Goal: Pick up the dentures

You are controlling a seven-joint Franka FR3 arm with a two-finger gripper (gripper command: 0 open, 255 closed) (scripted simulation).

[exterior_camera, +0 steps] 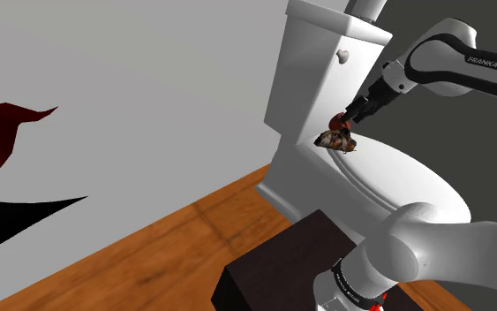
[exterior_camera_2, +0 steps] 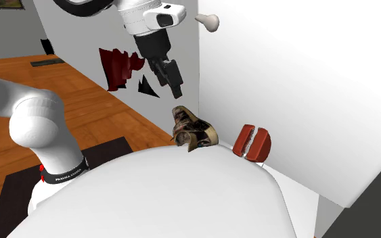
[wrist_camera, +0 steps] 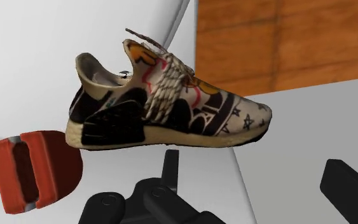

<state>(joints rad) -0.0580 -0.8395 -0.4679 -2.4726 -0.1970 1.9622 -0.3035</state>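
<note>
On the closed toilet lid (exterior_camera: 405, 181), back by the tank (exterior_camera: 319, 66), the dentures (exterior_camera: 335, 118) sat just beside a sneaker (exterior_camera: 336, 140). In the second exterior view the dentures (exterior_camera_2: 252, 142) were a red block with a pale seam, on the lid (exterior_camera_2: 182, 199) right at the foot of the tank, with a small gap to the sneaker (exterior_camera_2: 192, 130) on that view's left.

The gripper (exterior_camera_2: 172, 84) hung above the lid, over the sneaker rather than the dentures, touching neither. It pointed down at a slant.

In the wrist view the fingers (wrist_camera: 170, 167) stood wide apart with nothing between them, so the gripper (wrist_camera: 260, 188) was empty. The sneaker (wrist_camera: 171, 102) lay on its side ahead of the fingers (patterned black, white and orange, laces loose). The dentures (wrist_camera: 34, 168) were off to one side, outside the finger gap, near the sneaker's heel.

Shoulder view: gripper (exterior_camera: 354, 112) just above the dentures, flush handle (exterior_camera: 343, 56) on the tank front, dark stand (exterior_camera: 273, 265) on a wood floor (exterior_camera: 149, 256).
</note>
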